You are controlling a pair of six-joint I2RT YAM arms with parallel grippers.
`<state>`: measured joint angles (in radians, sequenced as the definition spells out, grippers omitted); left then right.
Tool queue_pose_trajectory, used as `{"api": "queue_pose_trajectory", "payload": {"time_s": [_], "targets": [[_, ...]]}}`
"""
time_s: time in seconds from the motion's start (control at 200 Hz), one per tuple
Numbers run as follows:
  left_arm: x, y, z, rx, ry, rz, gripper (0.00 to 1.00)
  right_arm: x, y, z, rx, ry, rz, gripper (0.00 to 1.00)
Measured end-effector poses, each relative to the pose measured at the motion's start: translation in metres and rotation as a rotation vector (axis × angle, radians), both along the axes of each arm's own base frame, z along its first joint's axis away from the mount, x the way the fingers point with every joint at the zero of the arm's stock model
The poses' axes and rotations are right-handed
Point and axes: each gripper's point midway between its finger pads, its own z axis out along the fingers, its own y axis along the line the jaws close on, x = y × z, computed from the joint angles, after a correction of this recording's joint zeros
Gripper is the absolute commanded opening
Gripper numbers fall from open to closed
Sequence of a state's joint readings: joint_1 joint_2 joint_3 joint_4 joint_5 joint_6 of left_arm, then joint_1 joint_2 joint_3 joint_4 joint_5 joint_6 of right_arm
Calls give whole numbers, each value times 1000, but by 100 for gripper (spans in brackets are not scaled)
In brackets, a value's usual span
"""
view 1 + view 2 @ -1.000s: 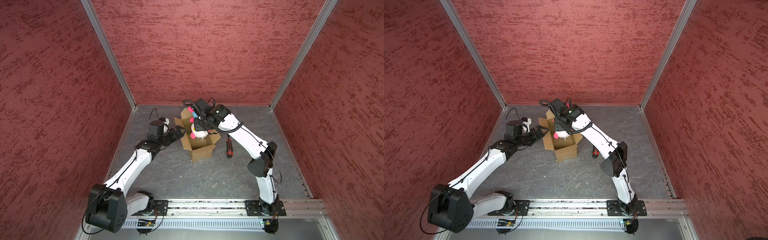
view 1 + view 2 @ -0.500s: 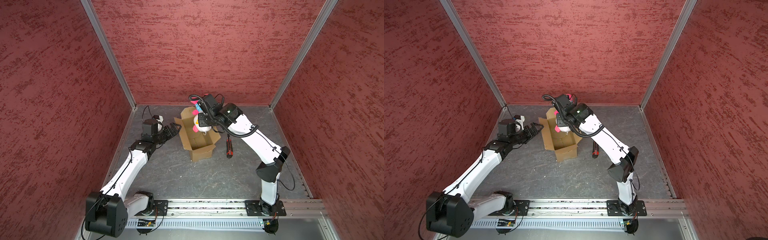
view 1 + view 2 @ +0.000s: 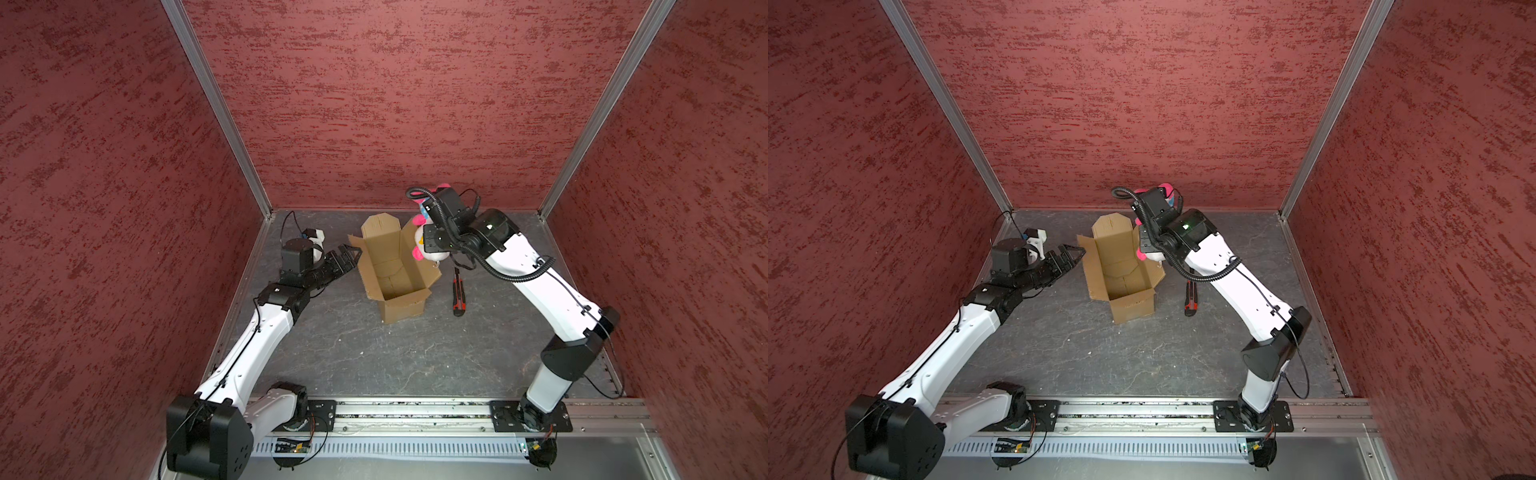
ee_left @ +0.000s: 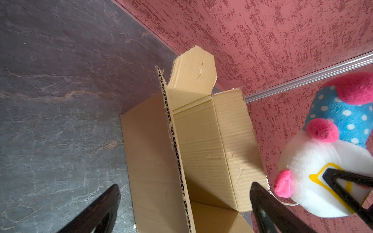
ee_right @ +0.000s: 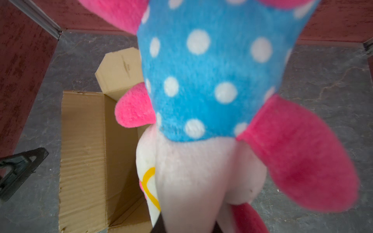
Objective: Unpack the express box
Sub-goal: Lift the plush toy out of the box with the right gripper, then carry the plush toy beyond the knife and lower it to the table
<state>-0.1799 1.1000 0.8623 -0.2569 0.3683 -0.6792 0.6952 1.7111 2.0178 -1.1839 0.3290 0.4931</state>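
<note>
1. The express box stands upright on the grey surface, near the middle of its back edge, with its top flaps folded out.
2. The right gripper pinches the white part of the plush toy and holds it in the air beside the box's right flap.
3. The left gripper hovers with its fingers spread wide, holding nothing, close to the box's left flap; whether it touches the flap cannot be told.
4. A red-and-black utility knife lies flat on the surface to the right of the box, apart from it.
</note>
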Motion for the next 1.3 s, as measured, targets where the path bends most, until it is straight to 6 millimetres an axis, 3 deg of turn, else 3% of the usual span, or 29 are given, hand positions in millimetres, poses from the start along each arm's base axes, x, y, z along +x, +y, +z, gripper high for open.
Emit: {"api": "queue_pose_trajectory", "payload": {"time_s": [0.266,0.541,0.872,1.107,1.303], "targets": [[0,-4,1,6,-9,-4,100,-1,-81,5,26,-38,-158,14],[5,-10,1,22,-10,-12,100,5,-138,-43,30,26,-278,14],[6,-8,-2,36,-6,7,100,26,-174,-94,75,93,-333,14],[6,-4,-7,52,11,27,100,46,-182,-137,80,156,-336,14],[6,-3,-9,57,20,32,100,63,-185,-159,102,180,-330,14]]}}
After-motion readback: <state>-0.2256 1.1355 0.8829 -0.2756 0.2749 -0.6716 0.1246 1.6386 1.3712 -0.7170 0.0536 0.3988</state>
